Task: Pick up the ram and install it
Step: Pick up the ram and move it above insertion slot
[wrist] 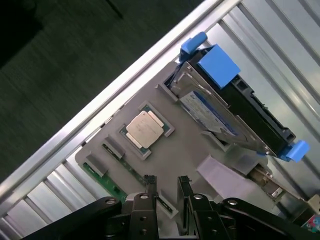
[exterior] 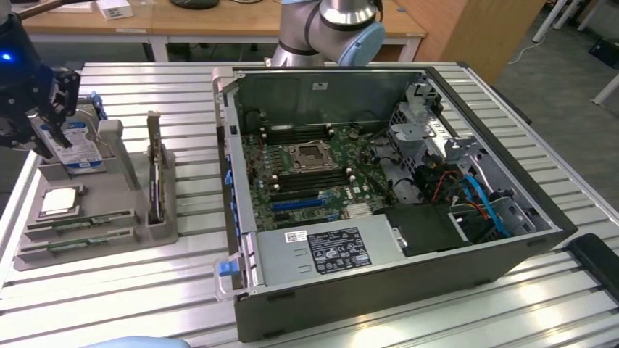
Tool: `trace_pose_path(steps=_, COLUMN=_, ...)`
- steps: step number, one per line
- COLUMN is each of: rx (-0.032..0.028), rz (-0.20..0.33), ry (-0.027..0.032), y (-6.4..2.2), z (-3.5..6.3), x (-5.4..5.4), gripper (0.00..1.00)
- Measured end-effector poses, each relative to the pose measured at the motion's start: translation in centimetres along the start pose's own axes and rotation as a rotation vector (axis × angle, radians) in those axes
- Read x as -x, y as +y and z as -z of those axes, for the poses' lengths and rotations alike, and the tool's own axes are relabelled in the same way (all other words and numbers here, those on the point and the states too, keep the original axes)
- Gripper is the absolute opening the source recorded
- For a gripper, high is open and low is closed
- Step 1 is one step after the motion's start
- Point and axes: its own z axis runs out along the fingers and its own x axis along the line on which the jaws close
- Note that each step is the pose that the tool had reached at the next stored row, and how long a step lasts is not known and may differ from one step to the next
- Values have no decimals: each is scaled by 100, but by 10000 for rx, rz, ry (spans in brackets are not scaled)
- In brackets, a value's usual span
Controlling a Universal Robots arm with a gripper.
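Two green ram sticks lie in slots at the near end of a grey parts holder at the exterior view's left. In the wrist view one green ram stick runs along the holder's edge, just beside my fingers. My gripper hangs above the holder's far end, next to the hard drive. Its two black fingers stand a narrow gap apart with nothing between them; my gripper is open. The open computer case shows its motherboard.
A square silver CPU sits in the holder between ram and hard drive, which has blue tabs. A tall thin card stands upright in the holder. The slatted metal table ends close to the holder's left side.
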Motion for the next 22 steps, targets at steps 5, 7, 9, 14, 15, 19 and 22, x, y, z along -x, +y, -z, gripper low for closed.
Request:
trace_pose_path(steps=5, rx=30, rz=908, ry=46, y=0, z=-2, x=0, gripper=31)
trace_pose_path(steps=7, rx=41, rz=1268, ry=64, y=0, z=-3, x=0, gripper=31)
trace_pose_path(steps=9, rx=53, rz=1638, ry=83, y=0, z=-4, x=0, gripper=31)
trace_pose_path(steps=14, rx=82, rz=2541, ry=128, y=0, z=-6, x=0, gripper=31)
trace_pose_path(steps=15, rx=88, rz=2732, ry=136, y=-1, z=-7, x=0, gripper=31)
trace_pose_path(steps=19, rx=112, rz=3449, ry=174, y=-1, z=-7, x=0, gripper=31)
trace_pose_path(steps=22, rx=129, rz=3989, ry=201, y=-1, z=-8, x=0, gripper=31)
